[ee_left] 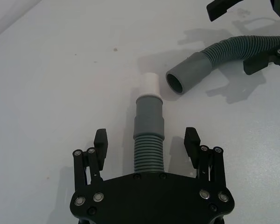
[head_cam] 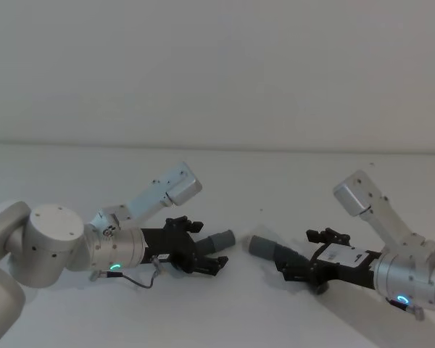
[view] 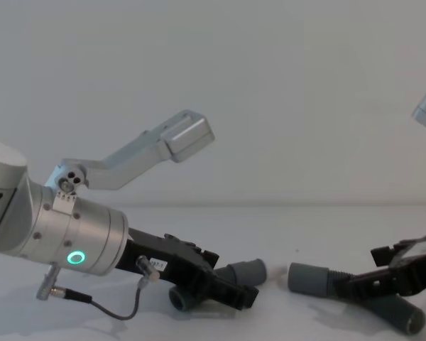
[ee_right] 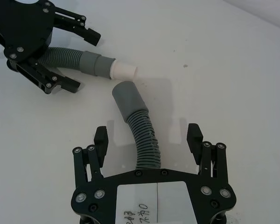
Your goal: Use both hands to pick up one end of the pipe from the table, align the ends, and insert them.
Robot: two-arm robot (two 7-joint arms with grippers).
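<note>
Left gripper [ee_left: 146, 135] released, fingers either side of the short hose [ee_left: 149, 154] on the desk [ee_left: 60, 84]. Right gripper [ee_right: 147, 132] released, likewise straddling the long hose [ee_right: 146, 142]. Ahead of both, the cuffs [ee_left: 186, 74] lie near but apart.

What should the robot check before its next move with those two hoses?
1. Left gripper straddles the short hose: ok.
2. Right gripper straddles the long hose: ok.
3. Fingers shut on the hoses: not ok, both grippers open.
4. White tip in line with the long hose's cuff: not ok, angled apart.
5. Hoses off the table: not ok, both lie on it.
</note>
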